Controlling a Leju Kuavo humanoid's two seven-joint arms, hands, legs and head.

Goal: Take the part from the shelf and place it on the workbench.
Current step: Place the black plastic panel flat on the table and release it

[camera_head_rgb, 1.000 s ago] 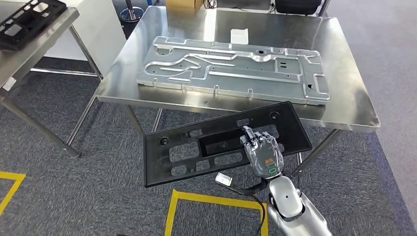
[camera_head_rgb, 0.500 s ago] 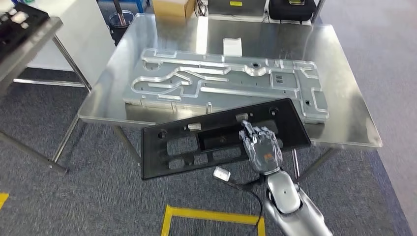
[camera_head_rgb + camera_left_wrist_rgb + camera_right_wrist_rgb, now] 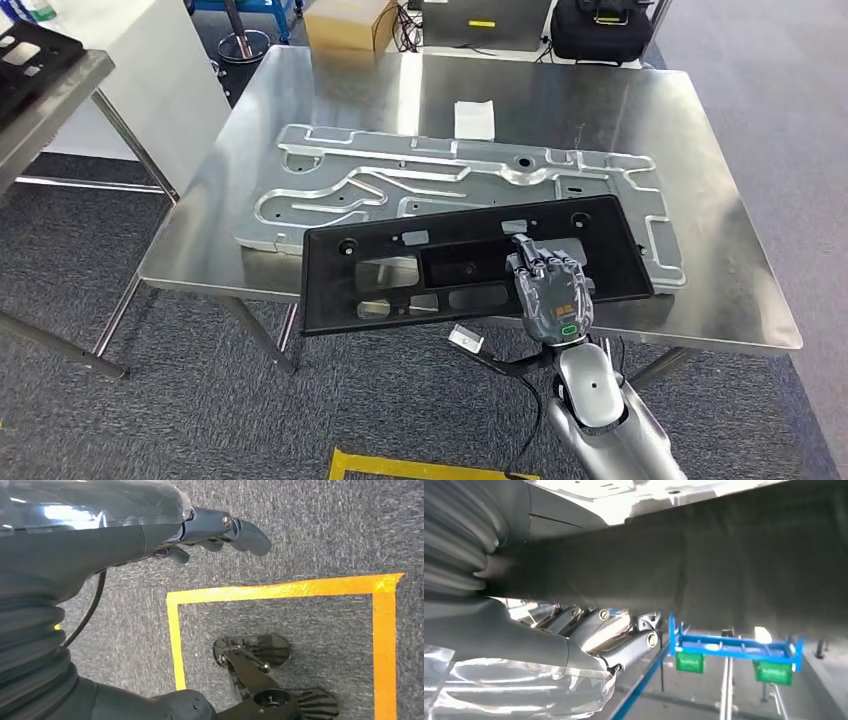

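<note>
Head view: black part (image 3: 470,265), gripped by right hand (image 3: 552,295), fingers curled over its near edge, now overhangs the surface (image 3: 700,200) near edge, above the metal plate (image 3: 330,190); previously short of it. Set-down next.

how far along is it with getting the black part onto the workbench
Done: the black part is off the shelf, gripped by the right hand. In hand: it hangs over the workbench's near edge, overlapping the silver plate; contact unclear. Left: set it down and release. The left hand holds nothing.
</note>
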